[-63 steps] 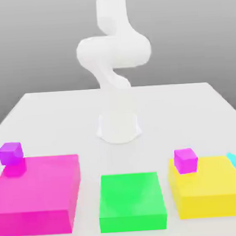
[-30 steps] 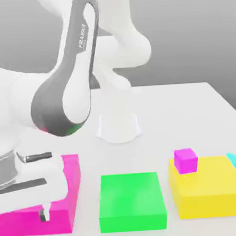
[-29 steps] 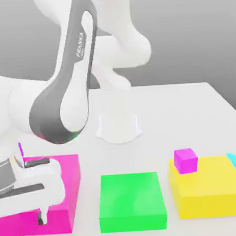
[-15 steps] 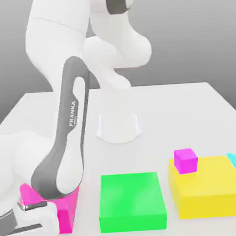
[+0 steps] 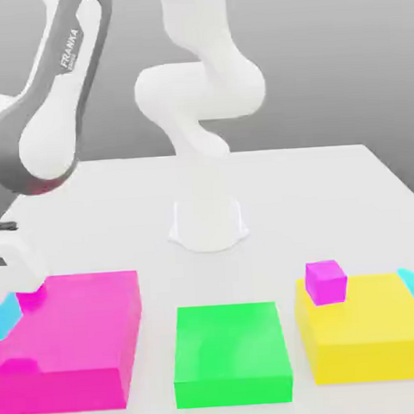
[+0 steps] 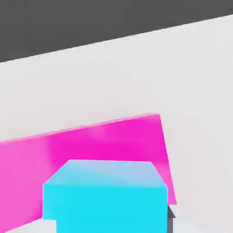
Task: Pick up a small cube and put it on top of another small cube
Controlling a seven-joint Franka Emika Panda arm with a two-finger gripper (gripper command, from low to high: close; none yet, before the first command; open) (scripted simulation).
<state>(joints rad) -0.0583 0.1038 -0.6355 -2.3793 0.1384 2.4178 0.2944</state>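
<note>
A small cyan cube (image 6: 107, 198) is being held in the pincer (image 5: 5, 316), whose jaws are closed tight on it, and it is being carried just above the big pink block (image 5: 76, 339) at the exterior view's left edge. In the hand view the cube is sitting square and close under the camera, with the pink block and the pale surface (image 5: 330, 194) behind it. The other cyan cube (image 5: 411, 280) is lying on the surface well apart, just beside the far corner of the yellow block (image 5: 365, 330) at the exterior view's right, and it is being judged as the likely target for stacking. A green block (image 5: 230, 351) is lying between the pink and yellow blocks, and a small magenta cube (image 5: 325, 282) is resting on the yellow block, near the path to that target. From here, several faults are being risked: the held cube may be knocked against the pink block if it is being carried too low; the magenta cube or the yellow block's edge may be clipped during the crossing; and the target cube, partly hidden behind the yellow block, may be nudged aside if the descent is off-centre, so that the released cube is being dropped to topple instead of being seated flat.
</note>
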